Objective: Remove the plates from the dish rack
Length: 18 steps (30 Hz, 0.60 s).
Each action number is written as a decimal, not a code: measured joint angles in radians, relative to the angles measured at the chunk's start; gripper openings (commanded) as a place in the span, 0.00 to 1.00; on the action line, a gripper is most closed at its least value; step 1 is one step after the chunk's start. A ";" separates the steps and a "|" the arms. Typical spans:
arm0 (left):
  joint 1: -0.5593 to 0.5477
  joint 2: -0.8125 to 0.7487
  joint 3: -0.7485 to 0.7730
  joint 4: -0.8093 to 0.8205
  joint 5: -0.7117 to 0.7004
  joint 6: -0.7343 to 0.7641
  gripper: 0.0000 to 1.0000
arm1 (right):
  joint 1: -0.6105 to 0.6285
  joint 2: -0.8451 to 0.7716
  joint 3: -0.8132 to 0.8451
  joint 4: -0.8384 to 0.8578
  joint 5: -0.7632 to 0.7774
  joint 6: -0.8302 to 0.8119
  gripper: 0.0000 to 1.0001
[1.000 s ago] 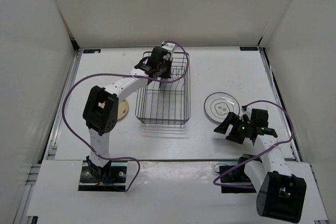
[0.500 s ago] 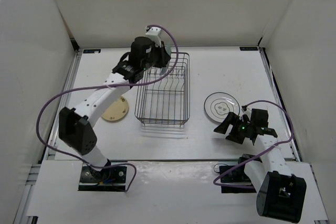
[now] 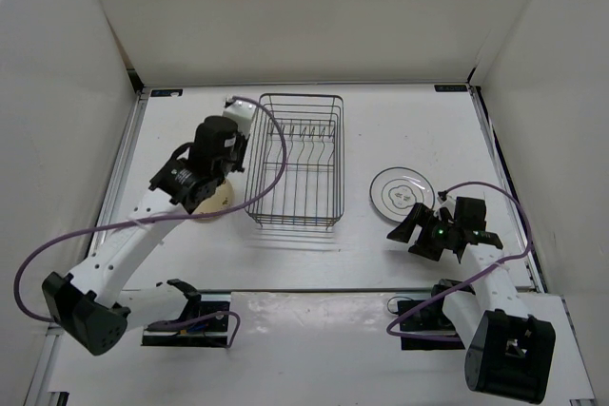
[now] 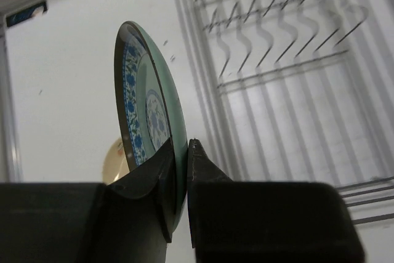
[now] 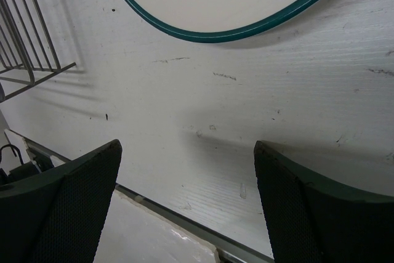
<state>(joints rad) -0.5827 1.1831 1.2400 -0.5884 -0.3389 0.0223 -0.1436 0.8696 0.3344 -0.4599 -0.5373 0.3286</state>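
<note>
My left gripper (image 4: 180, 152) is shut on the rim of the teal plate (image 4: 151, 115), which has a blue pattern on its face, and holds it upright on edge above the table. In the top view my left gripper (image 3: 205, 181) hovers just left of the dish rack (image 3: 295, 164), over the tan plate (image 3: 222, 203) lying flat. The tan plate also shows below the teal one in the left wrist view (image 4: 112, 158). I see no plate in the rack. The white ringed plate (image 3: 402, 191) lies flat right of the rack. My right gripper (image 3: 419, 225) is open and empty just near of it.
The rack's upright prongs (image 4: 277, 35) stand to the right of the held plate. In the right wrist view the white plate's dark-green rim (image 5: 246, 26) lies ahead of my right gripper (image 5: 186, 152), and a rack corner (image 5: 24, 47) is at the left. White walls enclose the table.
My left arm has swung from the rack's far end out to the left and nearer, carrying the teal plate, and now hangs over the tan plate. The right arm has not moved.
</note>
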 measured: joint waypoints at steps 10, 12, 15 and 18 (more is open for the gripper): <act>0.032 -0.039 -0.446 0.018 -0.159 0.062 0.27 | 0.000 0.005 -0.004 0.009 -0.013 0.000 0.90; 0.037 -0.015 -0.455 0.043 -0.179 0.079 0.29 | 0.000 0.005 -0.004 0.009 -0.013 0.000 0.90; 0.044 0.012 -0.460 0.101 -0.205 0.101 0.32 | 0.000 0.006 -0.004 0.011 -0.014 0.000 0.90; 0.047 0.060 -0.462 0.140 -0.224 0.114 0.37 | 0.000 0.006 -0.004 0.015 -0.016 0.000 0.90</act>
<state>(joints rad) -0.5358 1.2427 0.7784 -0.4484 -0.5625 0.1368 -0.1436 0.8753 0.3305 -0.4450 -0.5537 0.3286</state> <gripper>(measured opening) 0.329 0.896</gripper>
